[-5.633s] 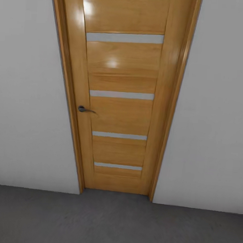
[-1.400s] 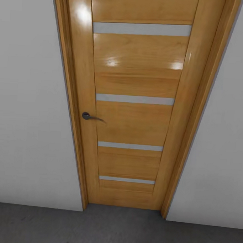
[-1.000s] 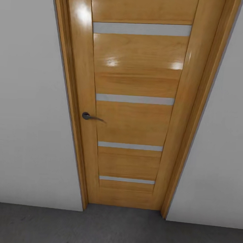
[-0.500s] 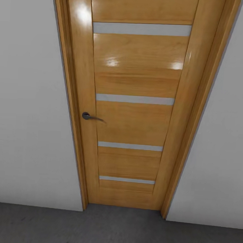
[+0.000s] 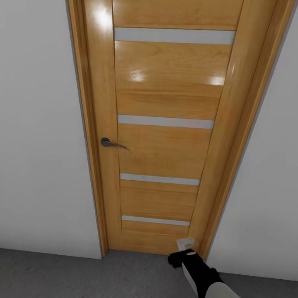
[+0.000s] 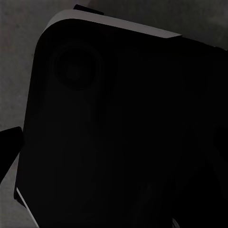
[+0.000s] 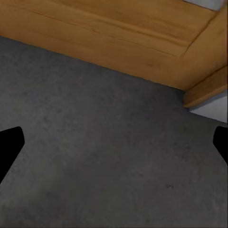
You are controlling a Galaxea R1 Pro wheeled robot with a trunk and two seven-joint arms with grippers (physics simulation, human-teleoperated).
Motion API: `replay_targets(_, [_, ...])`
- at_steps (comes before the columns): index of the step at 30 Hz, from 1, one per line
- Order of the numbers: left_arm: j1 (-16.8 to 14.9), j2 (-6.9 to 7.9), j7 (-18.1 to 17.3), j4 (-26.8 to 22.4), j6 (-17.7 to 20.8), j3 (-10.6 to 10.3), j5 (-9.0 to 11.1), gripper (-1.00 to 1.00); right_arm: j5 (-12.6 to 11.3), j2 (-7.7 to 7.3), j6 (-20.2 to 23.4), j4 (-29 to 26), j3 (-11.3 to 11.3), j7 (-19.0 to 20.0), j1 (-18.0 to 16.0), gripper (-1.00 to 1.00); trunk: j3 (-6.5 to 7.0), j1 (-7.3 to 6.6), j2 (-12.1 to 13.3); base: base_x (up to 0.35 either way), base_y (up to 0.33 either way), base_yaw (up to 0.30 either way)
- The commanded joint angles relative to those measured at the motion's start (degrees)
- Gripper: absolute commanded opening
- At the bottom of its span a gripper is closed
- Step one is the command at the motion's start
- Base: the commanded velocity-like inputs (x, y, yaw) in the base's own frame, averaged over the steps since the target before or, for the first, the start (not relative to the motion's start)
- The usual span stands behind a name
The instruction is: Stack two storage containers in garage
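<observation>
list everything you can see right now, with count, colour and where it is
door: one, honey-brown wood with four pale horizontal strips, shut, centre of the head view
door handle: one, dark grey metal lever, at the door's left edge about mid height
door frame: one, same brown wood, around the door
walls: two white stretches, either side of the frame
floor: dark grey concrete, along the foot of the door and walls
right arm: one, black and white, rising from lower right toward the door's bottom right corner
right tool: one, black fingertips spread wide at the right wrist view's edges, over the floor by the door's foot
</observation>
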Motion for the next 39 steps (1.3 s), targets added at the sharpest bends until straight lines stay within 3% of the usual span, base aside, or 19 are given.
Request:
replay_targets(1, [0.0,-0.02,0.0,0.0,-0.1,0.3,0.1,1.0,0.7,0.79,0.8,-0.1,0.1,0.0,-0.6,1.0,-0.06,0.0,0.0,0.0,0.0,0.0])
replay_targets(3, [0.0,-0.02,0.0,0.0,-0.1,0.3,0.1,1.0,1.2,3.47,2.6,-0.6,0.1,0.0,-2.5,1.0,-0.06,0.0,0.0,0.0,0.0,0.0])
replay_targets(4, [0.0,-0.02,0.0,0.0,-0.1,0.3,0.1,1.0,1.3,3.74,3.5,-1.0,0.0,0.0,-3.4,1.0,-0.06,0.0,0.0,0.0,0.0,0.0])
replay_targets(9, [0.0,-0.05,0.0,0.0,-0.1,0.2,0.0,1.0,1.1,3.74,5.7,-4.0,0.0,0.4,-6.2,1.0,-0.06,0.0,0.0,0.0,0.0,0.0])
replay_targets(12, [0.0,-0.09,0.0,0.0,-0.1,0.1,-0.1,1.0,1.0,3.74,7.7,-11.0,0.7,1.0,-7.3,1.0,-0.06,0.0,0.0,0.0,0.0,0.0])
replay_targets(14, [0.0,-0.1,0.0,0.0,-0.1,0.0,-0.2,1.0,1.0,3.74,8.3,-15.2,2.5,1.4,-7.4,1.0,-0.06,0.0,0.0,0.0,0.0,0.0])
replay_targets(15, [0.0,-0.1,0.0,0.0,-0.1,0.0,-0.2,1.0,0.9,3.74,8.6,-18.1,4.5,1.7,-7.5,1.0,-0.06,0.0,0.0,0.0,0.0,0.0])
replay_targets(16, [0.0,-0.11,0.0,-0.1,-0.1,0.0,-0.2,1.0,0.9,3.74,8.7,-27.0,11.1,2.2,-7.6,1.0,-0.06,0.0,0.0,0.0,0.0,0.0])
replay_targets(20, [0.0,-0.11,0.0,-0.1,-0.1,0.0,-0.3,1.0,-0.7,3.74,8.1,-29.9,13.8,2.7,-7.6,1.0,-0.06,0.0,0.0,0.0,0.0,0.0])
replay_targets(21, [0.0,-0.11,0.0,-0.1,-0.1,0.0,-0.3,1.0,-2.4,3.74,7.7,-30.9,15.7,3.1,-7.6,1.0,-0.06,0.0,0.0,0.0,0.0,0.0])
replay_targets(22, [0.0,-0.07,0.0,-0.1,-0.1,0.0,-0.3,1.0,-4.2,3.74,7.2,-32.2,21.9,3.3,-7.6,1.0,-0.06,0.0,0.0,0.0,0.0,0.0])
replay_targets(25, [0.0,-0.08,0.0,-0.1,-0.1,0.1,-0.3,1.0,-5.1,3.74,6.4,-34.4,31.8,3.0,-7.6,1.0,-0.06,0.0,0.0,0.0,0.0,0.0])
replay_targets(33, [0.0,-0.19,0.0,-0.1,-0.1,-0.1,-0.4,1.0,-4.6,3.74,-0.9,-34.4,33.6,3.3,-7.6,1.0,-0.06,0.0,0.0,0.019,0.0,0.0])
replay_targets(39, [0.0,-0.2,0.0,0.0,-0.1,-0.1,-0.4,1.0,-4.4,3.74,-2.0,-34.4,33.7,3.5,-7.6,1.0,-0.06,0.0,0.0,0.245,0.0,0.0])
